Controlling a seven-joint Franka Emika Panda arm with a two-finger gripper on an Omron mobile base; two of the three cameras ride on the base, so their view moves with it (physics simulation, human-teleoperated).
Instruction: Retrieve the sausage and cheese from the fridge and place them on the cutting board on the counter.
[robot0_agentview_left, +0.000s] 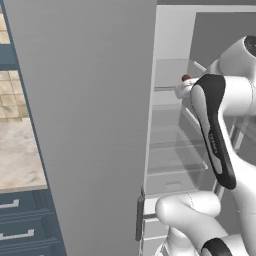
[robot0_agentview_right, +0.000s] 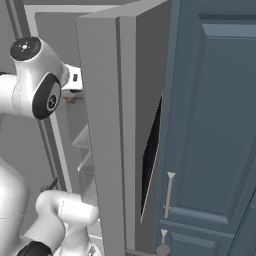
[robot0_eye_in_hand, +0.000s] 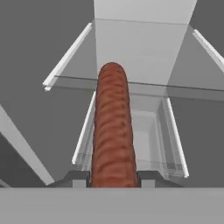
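Note:
The sausage (robot0_eye_in_hand: 112, 131), reddish-brown with a rounded end, sticks out straight ahead of my gripper (robot0_eye_in_hand: 113, 179), which is shut on its near end; the dark fingertips (robot0_eye_in_hand: 78, 178) press on either side of it. In the left base view the sausage (robot0_agentview_left: 186, 77) shows as a small red tip at my gripper (robot0_agentview_left: 182, 89), up inside the open fridge (robot0_agentview_left: 170, 125) above a glass shelf. From the right, my hand (robot0_agentview_right: 72, 95) is partly behind the fridge door (robot0_agentview_right: 105, 125). A strip of the counter (robot0_agentview_left: 20, 155) lies at the far left. The cheese and the cutting board are out of view.
The grey fridge door (robot0_agentview_left: 90, 125) stands between the counter and the fridge's inside. Glass shelves (robot0_agentview_left: 175, 145) and a clear drawer (robot0_eye_in_hand: 144, 140) lie below the hand. Blue-grey drawers (robot0_agentview_left: 20, 225) sit under the counter. A tall blue cabinet (robot0_agentview_right: 215, 125) stands right of the fridge.

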